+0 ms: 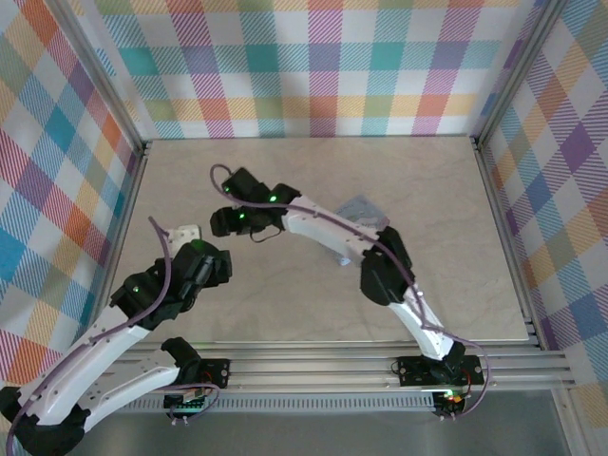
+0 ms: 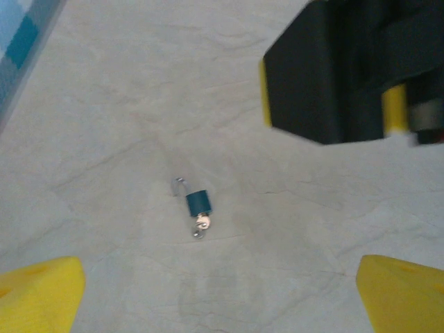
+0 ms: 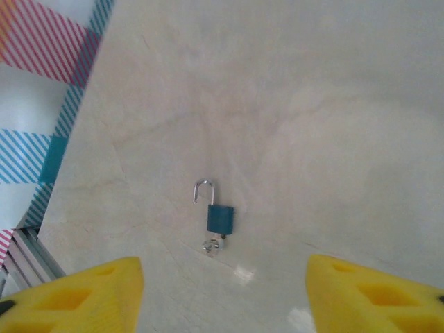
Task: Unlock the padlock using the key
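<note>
Padlock: small teal metal padlock (image 3: 220, 218), silver shackle (image 3: 203, 191) swung out, flat on beige marbled table (image 3: 312, 104).
Key: small silver key (image 3: 211, 244) in its base.
Left gripper (image 2: 222, 298): spread wide, holding nothing.
Right gripper (image 3: 225, 295): fingers apart, holding nothing.

Blue padlock (image 3: 220, 217), shackle (image 3: 203, 191) open, key (image 3: 210, 244) in its base, on pale table (image 3: 312, 104) ahead of wide-spread right pincer (image 3: 222, 295)

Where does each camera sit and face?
Top external: above and behind the left arm and right arm, facing down at the table; both arms show.
Left wrist: on the left arm, facing down at the padlock; the left fingertips show.
Right wrist: on the right arm, facing down at the padlock; the right fingertips show.
Shared: both wrist views, the padlock.
</note>
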Motion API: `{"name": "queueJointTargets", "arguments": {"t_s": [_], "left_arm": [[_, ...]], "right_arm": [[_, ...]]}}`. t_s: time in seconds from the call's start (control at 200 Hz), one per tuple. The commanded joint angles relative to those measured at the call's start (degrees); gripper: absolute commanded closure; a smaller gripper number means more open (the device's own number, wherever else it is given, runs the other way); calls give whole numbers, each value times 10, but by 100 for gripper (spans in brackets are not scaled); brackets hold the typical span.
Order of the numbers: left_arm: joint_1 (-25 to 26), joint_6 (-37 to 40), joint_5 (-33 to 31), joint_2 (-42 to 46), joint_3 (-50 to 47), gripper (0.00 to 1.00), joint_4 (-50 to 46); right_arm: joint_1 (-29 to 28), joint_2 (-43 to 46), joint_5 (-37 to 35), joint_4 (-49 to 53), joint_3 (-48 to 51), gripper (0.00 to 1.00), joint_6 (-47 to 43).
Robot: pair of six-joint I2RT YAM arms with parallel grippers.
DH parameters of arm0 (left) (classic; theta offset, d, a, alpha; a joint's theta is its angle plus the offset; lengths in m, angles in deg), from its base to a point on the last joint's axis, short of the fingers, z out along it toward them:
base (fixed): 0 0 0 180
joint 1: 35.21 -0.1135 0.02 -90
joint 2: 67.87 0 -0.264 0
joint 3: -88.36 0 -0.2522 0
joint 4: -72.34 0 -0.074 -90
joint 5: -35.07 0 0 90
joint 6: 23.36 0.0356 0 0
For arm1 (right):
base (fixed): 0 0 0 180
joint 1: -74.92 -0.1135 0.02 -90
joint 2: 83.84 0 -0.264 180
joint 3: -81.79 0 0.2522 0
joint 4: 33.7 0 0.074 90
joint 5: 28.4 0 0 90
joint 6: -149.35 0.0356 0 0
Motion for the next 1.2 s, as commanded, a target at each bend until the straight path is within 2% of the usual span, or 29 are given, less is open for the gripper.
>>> {"name": "queueJointTargets", "arguments": {"t_s": [0.0,0.07,0.17,0.33,0.445,0.59,0.635,0.76,0.875,1.025,1.195], "left_arm": [[-10,64,24,-34,30,0,61],[-19,73,32,-46,33,0,90],[-59,93,107,-64,39,0,134],[-134,137,191,-108,50,0,201],[-190,176,239,-146,47,0,258],[-279,140,321,-171,-6,0,400],[-298,157,344,-177,-30,0,456],[-305,195,293,-187,-101,0,589],[-313,232,259,-217,-129,0,636],[-316,260,202,-240,-164,0,654],[-340,248,181,-221,-260,0,767]], "right_arm": [[9,81,-89,19,65,28,-68],[20,128,-112,2,130,18,-75],[42,196,-137,-23,223,0,-82],[83,296,-199,-40,349,0,-103],[138,375,-216,-75,448,0,-119],[230,481,-228,-144,582,0,-141],[259,513,-232,-177,625,0,-158],[335,580,-247,-255,729,0,-172],[403,609,-221,-299,792,0,-182],[460,606,-181,-424,880,0,-231],[490,593,-183,-545,952,0,-241]]}}
